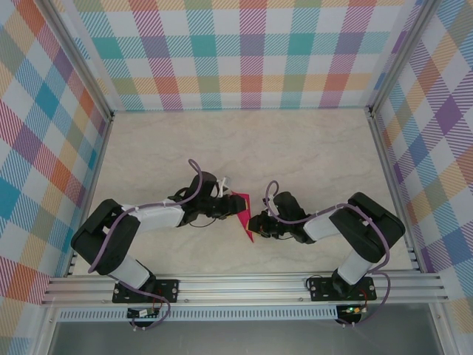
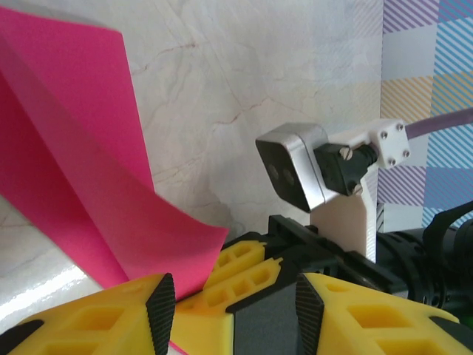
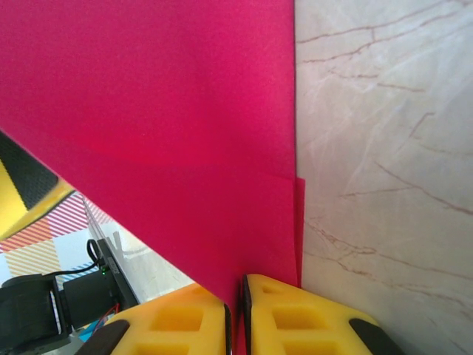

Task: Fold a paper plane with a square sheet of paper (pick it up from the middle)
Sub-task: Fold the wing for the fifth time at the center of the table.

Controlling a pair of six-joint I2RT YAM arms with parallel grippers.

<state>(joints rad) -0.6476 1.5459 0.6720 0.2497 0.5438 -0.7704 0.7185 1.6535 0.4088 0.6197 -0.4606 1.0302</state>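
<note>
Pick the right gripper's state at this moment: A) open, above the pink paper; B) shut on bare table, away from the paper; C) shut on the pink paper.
C: in the right wrist view the right gripper has its yellow fingers pressed together, with the pink paper caught in the slit between them.

A pale cream tabletop (image 1: 295, 148) with faint brown marble-like veins carries the scene; its surface is smooth and slightly glossy, showing a bright sheen in the left wrist view; silver aluminium rails (image 1: 244, 285) border it along the near edge and both sides; checked pastel walls (image 1: 244, 52) rise beyond them; in the near half, about midway across, a thin magenta-pink sheet of paper (image 1: 244, 218) stands partly folded over the surface, its lower tip pointing at the near rail; whether that tip touches the tabletop cannot be told.
</note>
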